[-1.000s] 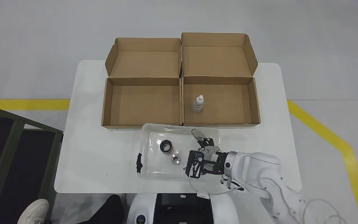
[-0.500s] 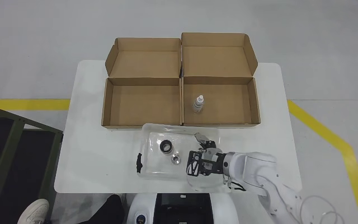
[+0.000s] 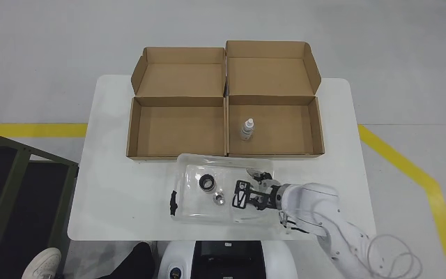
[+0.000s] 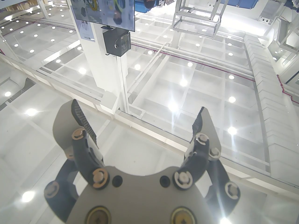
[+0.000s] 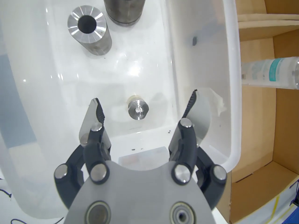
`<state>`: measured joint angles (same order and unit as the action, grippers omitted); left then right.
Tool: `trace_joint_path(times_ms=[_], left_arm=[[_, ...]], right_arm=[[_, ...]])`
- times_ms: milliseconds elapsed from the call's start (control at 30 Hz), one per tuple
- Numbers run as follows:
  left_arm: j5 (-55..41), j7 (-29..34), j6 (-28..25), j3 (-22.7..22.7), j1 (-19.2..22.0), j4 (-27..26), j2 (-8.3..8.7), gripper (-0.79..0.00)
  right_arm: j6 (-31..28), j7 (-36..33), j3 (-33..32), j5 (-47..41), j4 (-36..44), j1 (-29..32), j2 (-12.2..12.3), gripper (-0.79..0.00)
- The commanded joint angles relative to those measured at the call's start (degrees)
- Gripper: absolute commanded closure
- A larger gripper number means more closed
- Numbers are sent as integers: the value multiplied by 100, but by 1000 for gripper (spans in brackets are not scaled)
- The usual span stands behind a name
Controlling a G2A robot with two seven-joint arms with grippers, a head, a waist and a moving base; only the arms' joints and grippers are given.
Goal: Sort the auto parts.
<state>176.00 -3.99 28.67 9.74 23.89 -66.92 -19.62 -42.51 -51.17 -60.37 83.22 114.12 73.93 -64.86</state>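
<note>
Auto parts lie, seen from above, in a clear tray on the white surface. Right wrist view: right jaws spread wide either side of a small steel stud (not touching). Left wrist view: left jaws wide open, empty.

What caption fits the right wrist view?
Open right gripper aimed at a small metal part inside the clear bin.

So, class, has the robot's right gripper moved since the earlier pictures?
Yes: the right gripper shifted farther into the clear plastic tub, away from its near rim.
</note>
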Motion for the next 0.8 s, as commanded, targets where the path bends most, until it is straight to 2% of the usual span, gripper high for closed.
trace_joint_path(times_ms=[0, 267, 700, 767], left_arm=[[0, 0, 0, 0, 0, 0, 0, -785], [0, 0, 0, 0, 0, 0, 0, -785], [0, 0, 0, 0, 0, 0, 0, -785], [0, 0, 0, 0, 0, 0, 0, -785]], right_arm=[[32, -199, 64, 0, -29, -76, -9, -566], [44, -611, 280, -203, -238, -323, -40, -489], [115, -697, 467, -325, -287, -493, -52, 0], [130, -699, 470, -351, -186, -482, -47, 0]])
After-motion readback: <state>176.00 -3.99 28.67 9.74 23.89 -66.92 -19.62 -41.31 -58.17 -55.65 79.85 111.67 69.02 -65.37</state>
